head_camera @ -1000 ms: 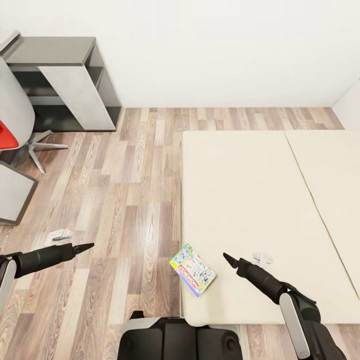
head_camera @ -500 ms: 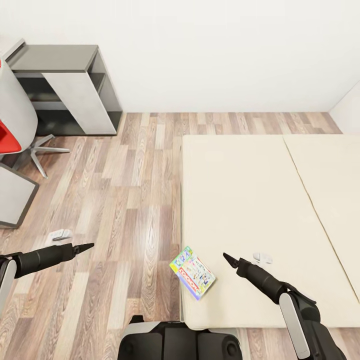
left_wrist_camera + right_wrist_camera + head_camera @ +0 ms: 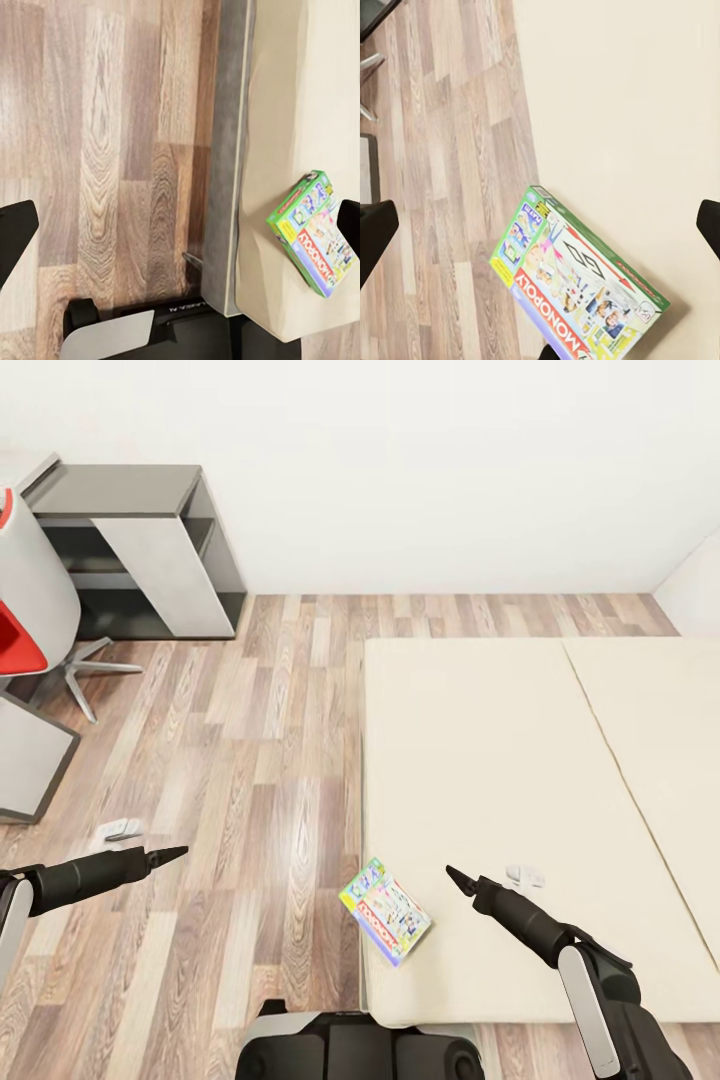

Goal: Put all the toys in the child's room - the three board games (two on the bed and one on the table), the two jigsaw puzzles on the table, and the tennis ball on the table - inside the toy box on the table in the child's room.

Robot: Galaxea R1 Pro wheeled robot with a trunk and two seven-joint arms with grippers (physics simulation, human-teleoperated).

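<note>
One board game (image 3: 385, 910), a flat green-white-red box lettered "MONOPOLY", lies flat near the corner of the beige bed (image 3: 500, 760). My right gripper (image 3: 453, 876) hovers over the mattress just right of the box, apart from it. In the right wrist view the board game (image 3: 577, 285) lies between the wide-apart fingers of the open right gripper (image 3: 540, 229). My left gripper (image 3: 174, 852) hangs over the wood floor, left of the bed, and is open too (image 3: 180, 225). The left wrist view shows the board game (image 3: 315, 232) at the bed's edge (image 3: 300, 90).
A low dark-grey-topped desk (image 3: 120, 490) stands against the white wall at the far left, with a red-seated swivel chair (image 3: 25, 630) beside it. A grey slab (image 3: 25, 760) juts in at the left. Small white parts of my own wrists show against the floor (image 3: 118, 828) and the mattress (image 3: 525, 877).
The whole picture has shifted slightly downward, so the camera has moved. Both arms hold the same pose and the board game lies where it was on the bed.
</note>
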